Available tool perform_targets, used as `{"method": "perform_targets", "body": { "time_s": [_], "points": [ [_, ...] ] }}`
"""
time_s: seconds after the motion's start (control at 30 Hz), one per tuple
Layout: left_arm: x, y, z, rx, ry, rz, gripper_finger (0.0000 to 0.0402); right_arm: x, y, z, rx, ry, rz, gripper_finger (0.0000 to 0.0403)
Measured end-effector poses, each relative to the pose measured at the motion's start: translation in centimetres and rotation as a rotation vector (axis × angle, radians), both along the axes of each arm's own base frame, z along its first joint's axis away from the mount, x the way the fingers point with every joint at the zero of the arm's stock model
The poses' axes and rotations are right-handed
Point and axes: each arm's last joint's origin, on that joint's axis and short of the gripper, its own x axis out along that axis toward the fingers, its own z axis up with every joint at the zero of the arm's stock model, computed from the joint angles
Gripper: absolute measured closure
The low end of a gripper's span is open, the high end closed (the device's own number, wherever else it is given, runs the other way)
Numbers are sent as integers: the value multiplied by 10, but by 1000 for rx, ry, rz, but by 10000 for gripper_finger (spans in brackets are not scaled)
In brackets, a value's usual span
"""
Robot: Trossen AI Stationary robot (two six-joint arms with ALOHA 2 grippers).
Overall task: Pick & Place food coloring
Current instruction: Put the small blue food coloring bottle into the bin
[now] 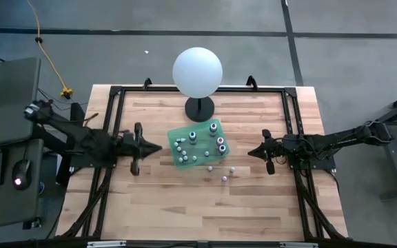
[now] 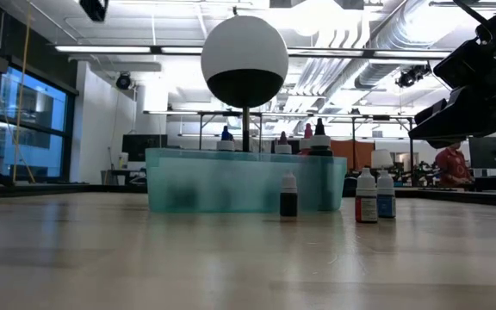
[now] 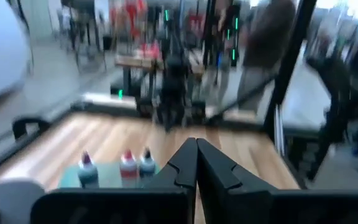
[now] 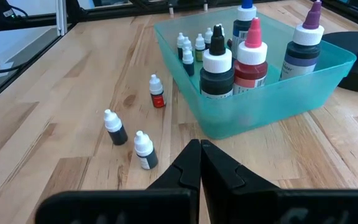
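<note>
Three bottles loose on the table at 5 o'clock of the bin – both hands closed, empty – right hand nearest, so its pick.

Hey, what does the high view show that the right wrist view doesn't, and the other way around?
Only the high view shows the white sphere, the left gripper beside the green tray, and both arms flanking it. Only the right wrist view shows bottle detail: a red-filled small bottle on the table, large bottles inside. Both share the tray and three loose small bottles.
</note>
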Motion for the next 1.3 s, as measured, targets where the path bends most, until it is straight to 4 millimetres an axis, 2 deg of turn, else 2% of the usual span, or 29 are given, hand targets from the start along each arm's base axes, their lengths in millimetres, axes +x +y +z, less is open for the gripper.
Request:
{"method": "perform_targets", "body": {
  "time_s": [0.1,0.27,0.4,0.5,0.83,1.0,1.13,1.3],
  "points": [
    [-7,17,-15,8,-90,-10,401,0,0,0,0,0,0,400],
    [-14,39,-33,18,-87,-48,401,0,0,0,0,0,0,400],
    [-18,52,-57,8,-47,-68,401,0,0,0,0,0,0,400],
    [-22,59,-73,-32,-90,-100,401,0,0,0,0,0,0,400],
    [-39,64,-103,-58,-184,-92,401,0,0,0,0,0,0,400],
    [-45,64,-106,-47,-205,-83,401,0,0,0,0,0,0,400],
    [-49,64,-111,-34,-154,-80,401,0,0,0,0,0,0,401],
    [-52,64,-129,-41,19,-63,401,0,0,0,0,0,0,400]
  ]
}}
